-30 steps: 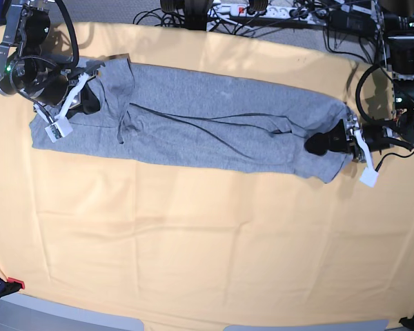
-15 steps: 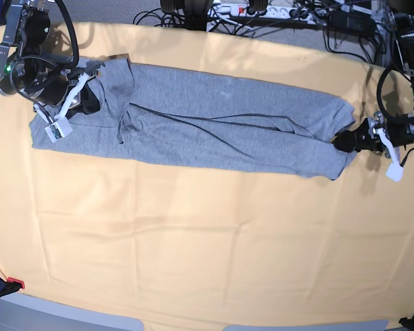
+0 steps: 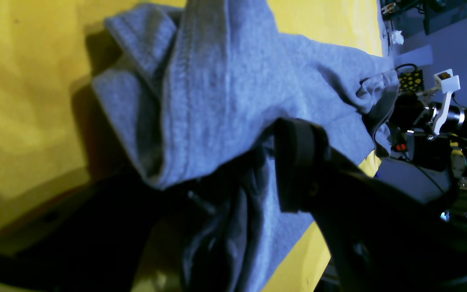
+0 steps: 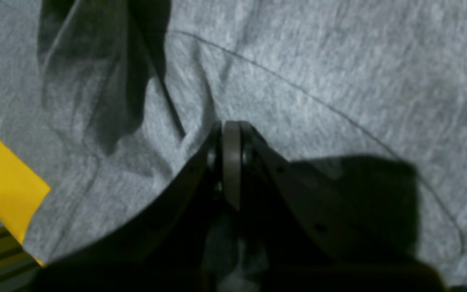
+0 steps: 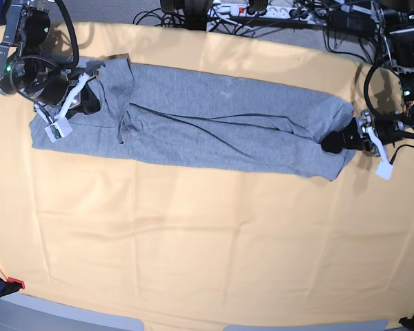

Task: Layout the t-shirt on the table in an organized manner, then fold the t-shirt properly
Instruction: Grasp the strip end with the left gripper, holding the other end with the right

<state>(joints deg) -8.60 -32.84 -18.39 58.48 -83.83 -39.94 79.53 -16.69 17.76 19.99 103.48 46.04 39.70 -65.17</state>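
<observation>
Black left claw (image 5: 333, 141) parted over limp, light heather-grey cotton t-shirt (image 5: 193, 121), best pinched at the hem edge.

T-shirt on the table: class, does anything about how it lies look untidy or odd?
Yes. The t-shirt lies as a long strip slanting across the table, with creases running along it, and its end by the left gripper is bunched.

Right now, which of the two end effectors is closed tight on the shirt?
The right end effector, at the base view's left: its jaws meet on the t-shirt. The left end effector is parted.
</observation>
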